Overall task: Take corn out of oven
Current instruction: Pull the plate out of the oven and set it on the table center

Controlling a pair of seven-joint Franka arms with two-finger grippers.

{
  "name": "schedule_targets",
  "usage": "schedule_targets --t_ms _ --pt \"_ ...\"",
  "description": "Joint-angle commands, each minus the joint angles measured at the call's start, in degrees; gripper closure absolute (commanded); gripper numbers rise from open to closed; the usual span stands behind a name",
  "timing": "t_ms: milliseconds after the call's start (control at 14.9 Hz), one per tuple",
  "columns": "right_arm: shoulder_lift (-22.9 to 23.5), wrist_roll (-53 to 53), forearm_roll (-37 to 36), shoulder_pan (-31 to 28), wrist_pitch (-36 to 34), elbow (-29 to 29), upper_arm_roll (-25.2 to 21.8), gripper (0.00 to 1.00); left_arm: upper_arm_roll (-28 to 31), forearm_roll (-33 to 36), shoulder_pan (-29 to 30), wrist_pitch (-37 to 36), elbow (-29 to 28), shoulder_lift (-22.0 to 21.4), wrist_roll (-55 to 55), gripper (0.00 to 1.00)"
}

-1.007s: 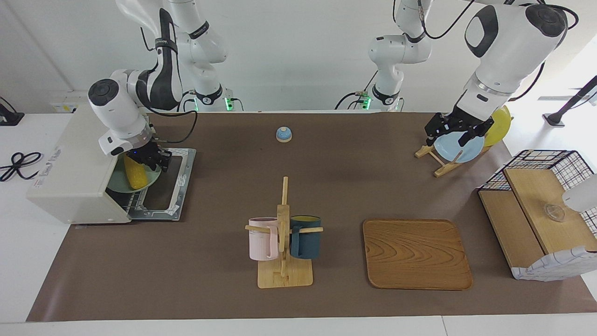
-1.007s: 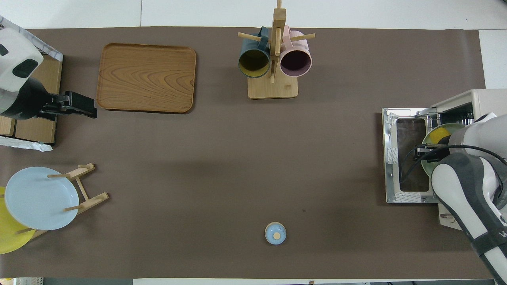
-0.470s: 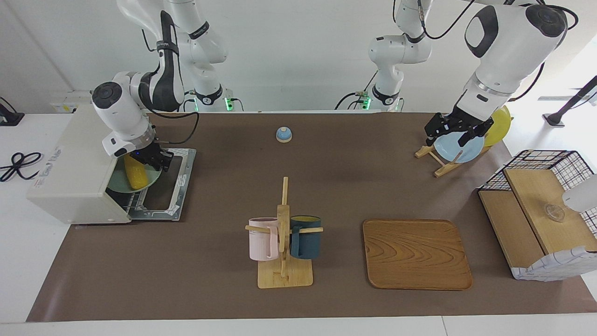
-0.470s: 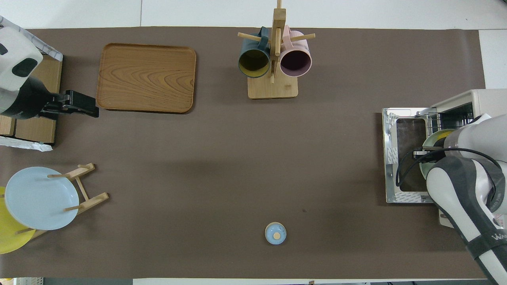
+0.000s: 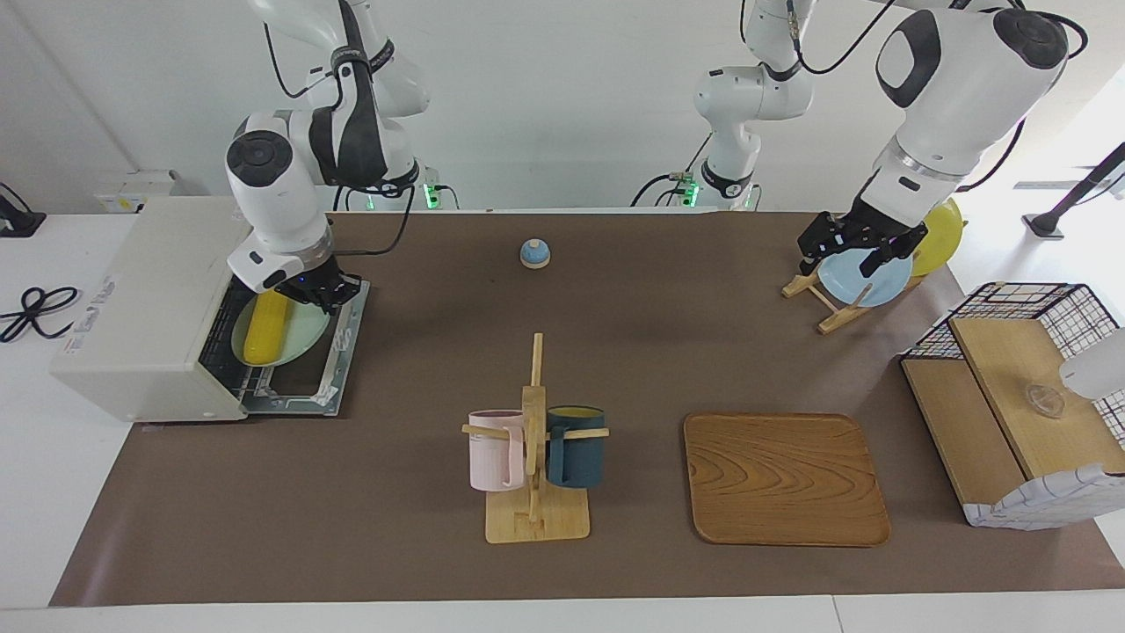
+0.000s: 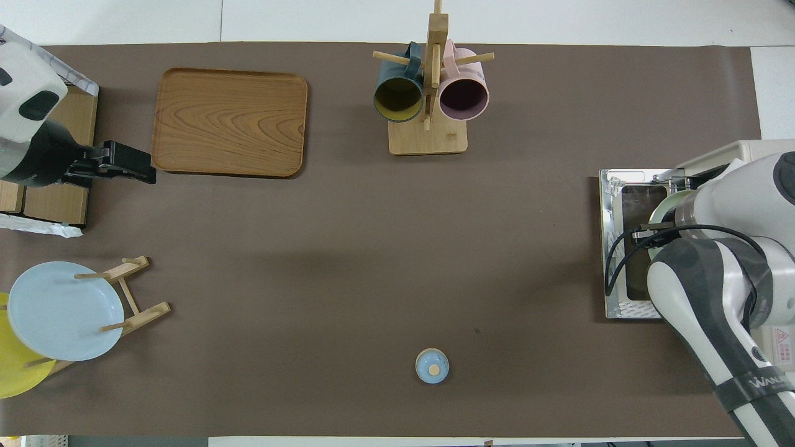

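The yellow corn (image 5: 264, 327) lies on a pale green plate (image 5: 299, 338). The plate sits half out of the off-white oven (image 5: 149, 299), over its wire rack and its lowered glass door (image 5: 308, 387). My right gripper (image 5: 330, 294) is shut on the plate's rim at the edge nearer the robots. In the overhead view the right arm covers the corn, and only a sliver of the plate (image 6: 666, 202) shows. My left gripper (image 5: 851, 251) hangs open between the wooden shelves and the tray and holds nothing.
A mug tree (image 5: 534, 440) with a pink and a dark blue mug stands mid-table. A wooden tray (image 5: 784, 479) lies beside it. A small blue bell (image 5: 534, 253) sits nearer the robots. A wire basket with wooden shelves (image 5: 1011, 396) stands at the left arm's end.
My right gripper has closed on the plate's rim. It has drawn the plate and corn a little further out of the oven over the open door. The left arm has stayed put.
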Motion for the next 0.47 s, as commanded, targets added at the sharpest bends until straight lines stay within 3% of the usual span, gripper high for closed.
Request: schedule_targets --t_ms 0,403 --pt "5.1 7.6 -1.8 6.7 -4.8 8.9 0.1 1.00 0.5 -0.6 -0.3 1.2 -0.6 -0.2 0.1 0.00" --pt "17.6 31.9 2.4 21.4 -8.0 26.7 0.7 1.00 0.6 -0.6 -0.5 1.1 -0.2 0.0 0.0 0.00"
